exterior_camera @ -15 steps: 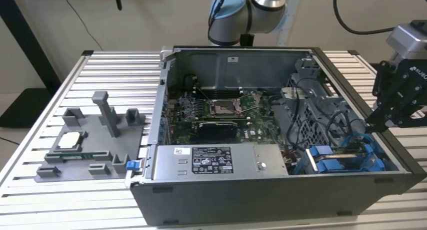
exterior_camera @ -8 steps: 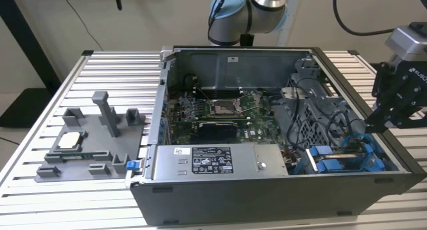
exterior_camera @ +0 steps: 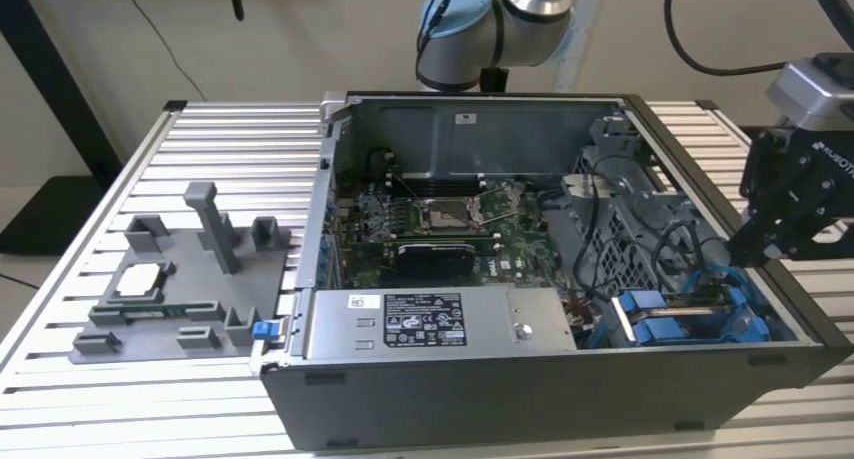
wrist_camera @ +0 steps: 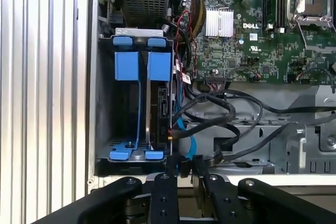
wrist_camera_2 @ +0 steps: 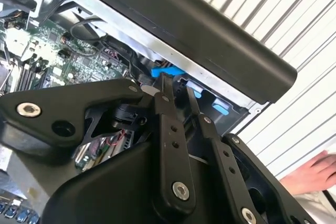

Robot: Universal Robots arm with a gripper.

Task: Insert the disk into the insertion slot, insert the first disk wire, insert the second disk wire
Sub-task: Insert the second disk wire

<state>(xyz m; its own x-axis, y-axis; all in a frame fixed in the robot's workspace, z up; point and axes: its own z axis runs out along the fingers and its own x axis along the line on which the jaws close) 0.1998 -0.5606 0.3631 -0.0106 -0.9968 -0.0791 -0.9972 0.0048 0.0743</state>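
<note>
The disk [wrist_camera: 157,114] stands on edge in its blue carrier [wrist_camera: 159,66] inside the drive bay at the case's corner, next to a second blue carrier [wrist_camera: 127,66]. In the exterior view the blue bay [exterior_camera: 674,324] sits at the case's front right. One black wire [wrist_camera: 210,103] loops to the disk's edge and ends there. My gripper [wrist_camera: 182,165] hovers at the bay's end by the case wall, its fingers [wrist_camera: 163,182] open beside another black wire [wrist_camera: 231,150]. The second wrist view has the gripper [wrist_camera_2: 176,83] above the blue carriers. It is also at the exterior view's right [exterior_camera: 763,247].
The open computer case [exterior_camera: 534,409] lies on a slatted table [exterior_camera: 80,399]. Inside are the motherboard [wrist_camera: 252,35] and a metal power supply box [exterior_camera: 427,324]. A grey fixture [exterior_camera: 187,279] stands at the exterior view's left. A person's hand [wrist_camera_2: 315,174] rests on the table beyond the case wall.
</note>
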